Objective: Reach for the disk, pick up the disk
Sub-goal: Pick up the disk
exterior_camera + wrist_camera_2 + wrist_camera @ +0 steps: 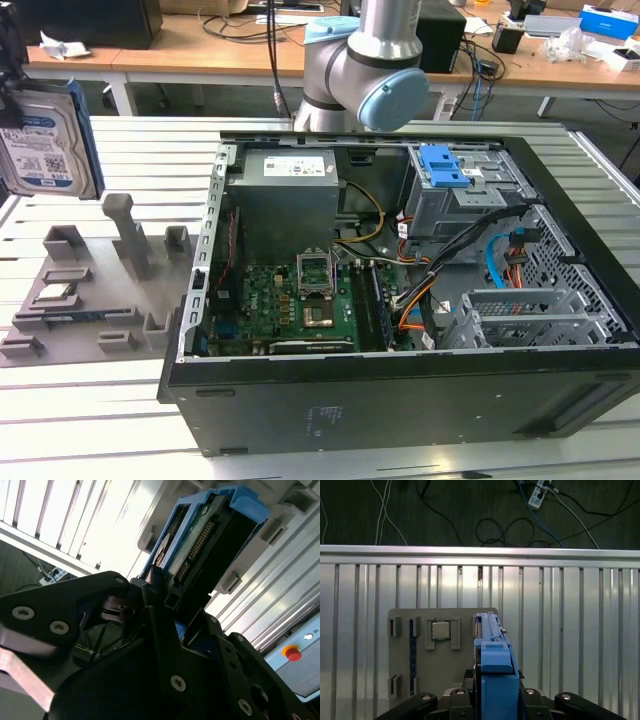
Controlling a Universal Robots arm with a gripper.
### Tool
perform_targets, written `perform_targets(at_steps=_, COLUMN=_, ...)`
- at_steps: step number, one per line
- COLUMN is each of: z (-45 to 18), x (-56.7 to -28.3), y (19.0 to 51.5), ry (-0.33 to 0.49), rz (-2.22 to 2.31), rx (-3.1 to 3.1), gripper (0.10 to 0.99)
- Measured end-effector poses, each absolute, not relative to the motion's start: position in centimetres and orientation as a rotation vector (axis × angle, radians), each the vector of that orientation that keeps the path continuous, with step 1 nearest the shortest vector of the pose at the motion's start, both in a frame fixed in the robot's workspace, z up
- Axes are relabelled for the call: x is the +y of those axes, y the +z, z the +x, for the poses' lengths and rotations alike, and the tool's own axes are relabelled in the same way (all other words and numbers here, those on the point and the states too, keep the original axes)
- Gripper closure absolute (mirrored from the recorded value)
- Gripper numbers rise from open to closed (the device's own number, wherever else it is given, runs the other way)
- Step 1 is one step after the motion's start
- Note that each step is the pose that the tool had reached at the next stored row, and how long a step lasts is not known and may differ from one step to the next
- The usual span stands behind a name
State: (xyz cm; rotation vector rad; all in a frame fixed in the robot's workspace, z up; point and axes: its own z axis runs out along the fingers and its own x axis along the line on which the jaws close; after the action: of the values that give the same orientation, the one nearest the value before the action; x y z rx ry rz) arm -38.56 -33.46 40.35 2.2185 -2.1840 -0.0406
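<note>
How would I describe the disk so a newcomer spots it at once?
From the open computer case, look to the exterior view's left, above the grey fixture plate. The disk hangs there upright in the gripper. It is a flat silver-grey slab with white-and-blue label and blue frame, unlike the small square chip on the plate or the blue latch inside the case.

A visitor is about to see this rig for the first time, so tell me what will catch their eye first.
The open computer case dominates the middle of the exterior view, its green board and blue latch exposed. At that view's upper left the disk hangs above a grey tray, clamped in the hand, its blue bracket bright in both wrist views.
</note>
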Motion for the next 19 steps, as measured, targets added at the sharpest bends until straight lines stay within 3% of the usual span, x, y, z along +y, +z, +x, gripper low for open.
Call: perform_targets(at_steps=19, z=-38.6, x=-33.5, y=44.6, ry=-0.040, rz=2.219, rx=-2.184, gripper=0.722)
